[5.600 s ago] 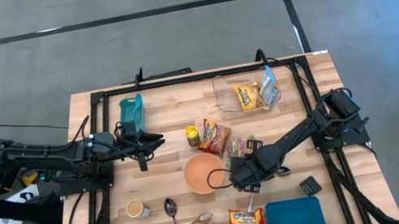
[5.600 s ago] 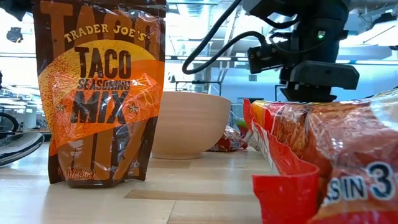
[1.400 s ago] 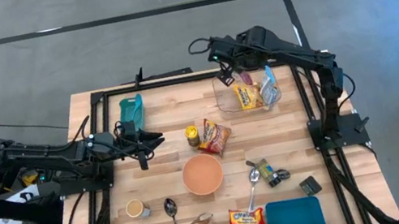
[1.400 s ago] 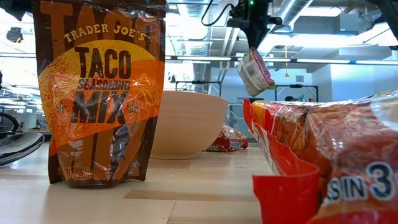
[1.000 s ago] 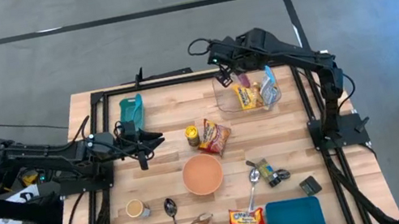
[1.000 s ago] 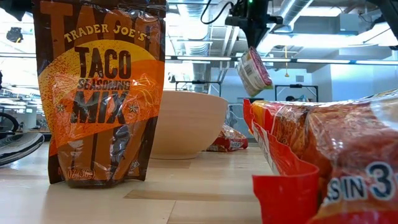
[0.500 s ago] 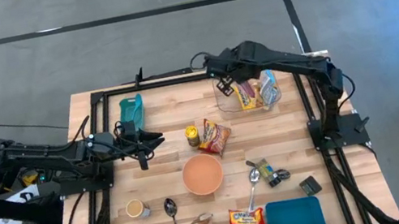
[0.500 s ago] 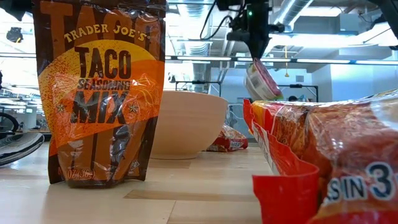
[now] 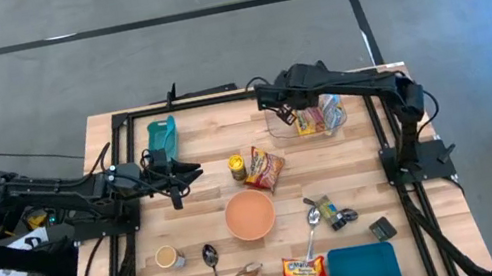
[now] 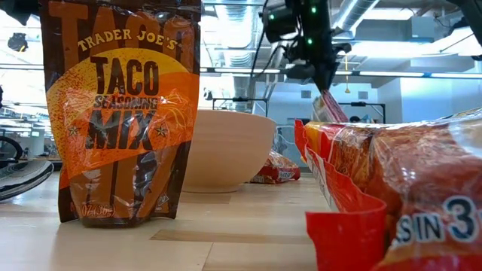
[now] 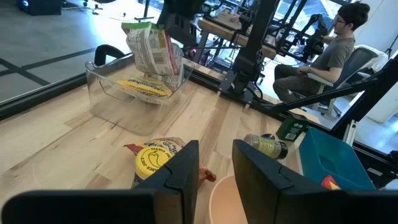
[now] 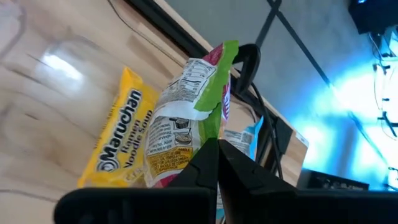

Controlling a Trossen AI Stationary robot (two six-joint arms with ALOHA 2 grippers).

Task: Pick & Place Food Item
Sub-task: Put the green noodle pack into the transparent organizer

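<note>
Right pincer (image 9: 292, 107) is pressed together on the edge of a green-and-white food packet (image 12: 186, 134), which hangs over the clear plastic container (image 9: 277, 127) at the far side of the counter (image 9: 199, 217). A yellow ramen packet (image 12: 115, 146) already lies inside that container, beneath the hanging packet. Left pincer (image 11: 214, 163) waits above the counter's left side, fingers slightly spread with nothing between them. Elsewhere on the counter: a tan bowl (image 9: 250, 214), an orange seasoning pouch (image 10: 120, 113), a blue tray (image 9: 364, 269). A person (image 11: 323, 53) sits beyond the counter.
</note>
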